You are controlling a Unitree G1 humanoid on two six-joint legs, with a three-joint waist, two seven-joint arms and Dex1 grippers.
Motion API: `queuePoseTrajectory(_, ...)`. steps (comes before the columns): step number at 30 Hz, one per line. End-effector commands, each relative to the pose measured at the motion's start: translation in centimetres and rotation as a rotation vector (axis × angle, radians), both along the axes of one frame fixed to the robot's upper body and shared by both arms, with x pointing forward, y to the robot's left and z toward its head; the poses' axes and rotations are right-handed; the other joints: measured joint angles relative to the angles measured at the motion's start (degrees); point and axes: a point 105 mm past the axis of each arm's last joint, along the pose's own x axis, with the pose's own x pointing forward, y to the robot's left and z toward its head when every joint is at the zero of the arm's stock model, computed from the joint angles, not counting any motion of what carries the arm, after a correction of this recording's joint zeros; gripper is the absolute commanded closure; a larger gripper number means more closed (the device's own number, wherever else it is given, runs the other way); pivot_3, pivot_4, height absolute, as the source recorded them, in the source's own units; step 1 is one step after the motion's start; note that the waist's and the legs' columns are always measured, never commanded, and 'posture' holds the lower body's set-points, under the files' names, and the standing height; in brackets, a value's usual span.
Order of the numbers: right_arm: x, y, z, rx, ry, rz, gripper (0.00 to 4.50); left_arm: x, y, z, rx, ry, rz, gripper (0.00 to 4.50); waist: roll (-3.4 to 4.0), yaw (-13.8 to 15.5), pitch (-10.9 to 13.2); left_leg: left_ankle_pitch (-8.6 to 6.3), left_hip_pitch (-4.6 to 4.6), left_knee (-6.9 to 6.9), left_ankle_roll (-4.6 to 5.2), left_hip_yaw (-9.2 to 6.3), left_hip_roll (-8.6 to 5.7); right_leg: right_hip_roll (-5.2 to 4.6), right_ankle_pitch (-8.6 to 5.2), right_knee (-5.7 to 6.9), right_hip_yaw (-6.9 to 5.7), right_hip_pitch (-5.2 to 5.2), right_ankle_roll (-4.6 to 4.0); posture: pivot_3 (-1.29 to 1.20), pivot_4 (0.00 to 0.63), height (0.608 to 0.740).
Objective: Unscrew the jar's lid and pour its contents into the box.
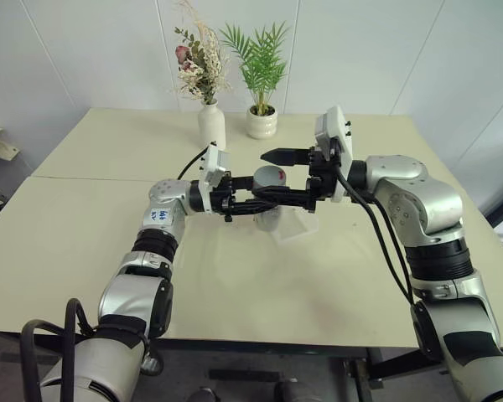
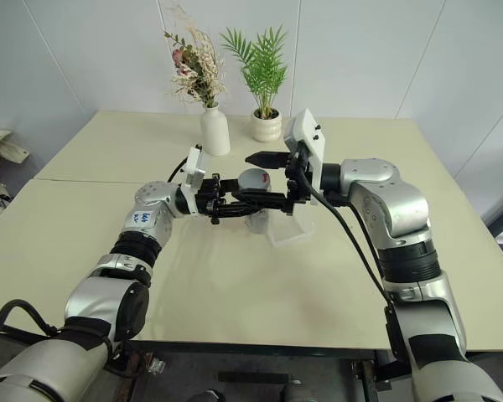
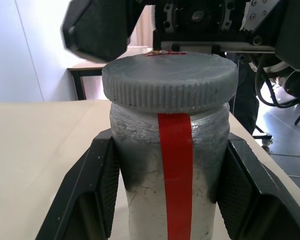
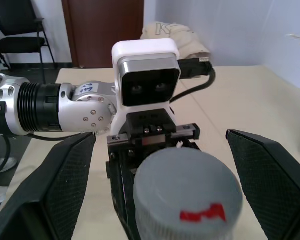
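My left gripper is shut on the jar, its black pads pressing both sides of the clear body with the red stripe. The jar is held upright above the table. The grey lid sits on the jar. My right gripper reaches in from the opposite side and is open. Its fingers straddle the lid with a gap on each side. The clear box lies on the table just below and behind the jar. I cannot make out the contents inside the jar.
A white vase of dried flowers and a white plant pot stand at the back of the beige table. The two arms meet over the table's middle.
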Motion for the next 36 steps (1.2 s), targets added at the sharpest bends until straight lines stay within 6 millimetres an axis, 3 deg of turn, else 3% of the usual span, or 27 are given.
queuePoseTrajectory(1,-0.3,0.7,1.3,0.006,-0.045,0.045,0.1,-0.5,-0.6,1.9,-0.006,-0.078,-0.035,2.25,0.0,-0.06,0.0,0.0,0.0,0.0,0.0,0.01,0.0,0.0,0.0,0.0,0.01,0.0,0.0,0.0,0.15,0.74)
queuePoseTrajectory(18,1.8,0.5,1.2,-0.021,-0.061,0.006,0.1,-0.8,-0.5,1.8,-0.002,-0.084,-0.043,2.25,0.01,-0.11,0.0,0.0,0.0,-0.01,0.0,0.0,0.0,0.0,0.0,0.02,0.0,-0.02,0.0,0.0,0.15,0.74)
queuePoseTrajectory(36,1.9,-3.9,1.2,-0.043,-0.074,-0.123,0.1,0.0,0.8,1.7,-0.004,-0.068,0.026,2.25,0.01,-0.09,0.0,0.0,0.0,-0.02,0.0,0.01,0.0,-0.01,0.0,-0.01,0.01,-0.02,0.0,0.0,0.15,0.74)
